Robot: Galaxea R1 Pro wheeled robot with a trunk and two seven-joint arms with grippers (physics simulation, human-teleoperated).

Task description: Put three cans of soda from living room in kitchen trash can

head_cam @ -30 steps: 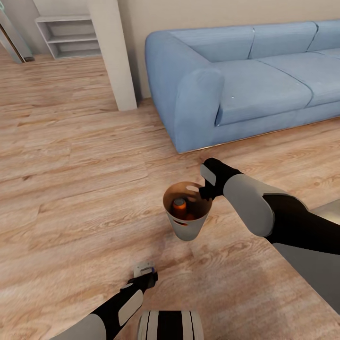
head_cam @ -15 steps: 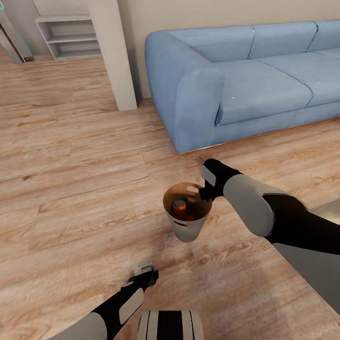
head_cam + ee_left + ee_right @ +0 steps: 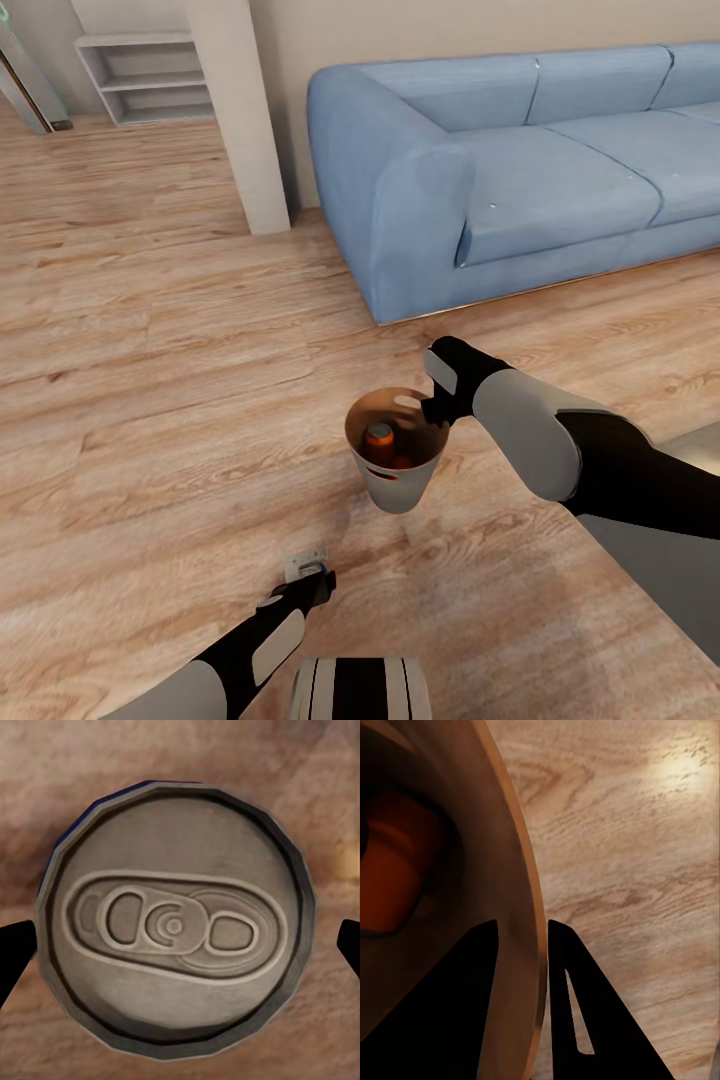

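- The right gripper (image 3: 521, 945) is pinched on the tash can (image 3: 395, 470) rim, two orange cans (image 3: 379, 440) inside.
- The left gripper (image 3: 180, 945) stands wide around the blue can (image 3: 176, 919), at 7 o'clock from the bin; close squarely before lifting.

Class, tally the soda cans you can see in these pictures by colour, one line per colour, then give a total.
Orange cans, in the bin: 2, the second only partly visible
Blue can, between the left fingers: 1
Total: 3
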